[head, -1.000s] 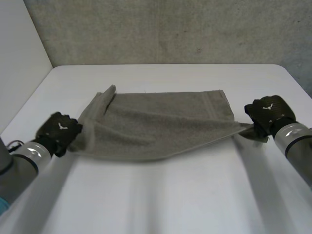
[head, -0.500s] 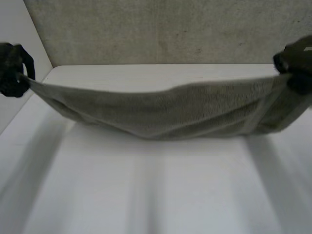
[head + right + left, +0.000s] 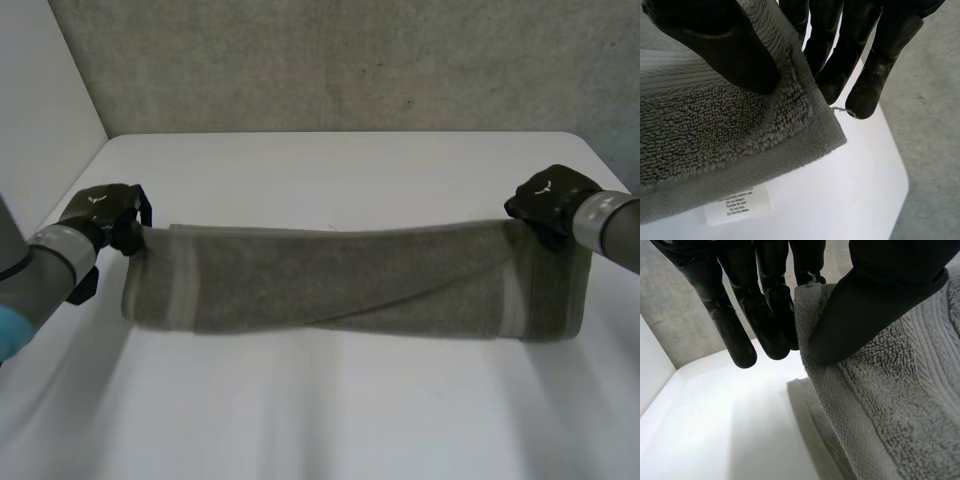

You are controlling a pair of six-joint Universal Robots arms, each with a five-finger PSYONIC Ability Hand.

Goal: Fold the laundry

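A white table (image 3: 330, 165) meets a rough grey concrete wall (image 3: 330, 60) behind and a plain white wall (image 3: 40, 120) at left.

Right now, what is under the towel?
The white table, seen below the towel's edge in both wrist views, and a care label hanging at the right hand's corner. The table beneath the towel's middle is covered.

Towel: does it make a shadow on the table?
Yes. Left wrist view: a grey shadow lies on the white table beside the towel pinched by the left robot hand. Head view: a faint dark band under its lower edge.
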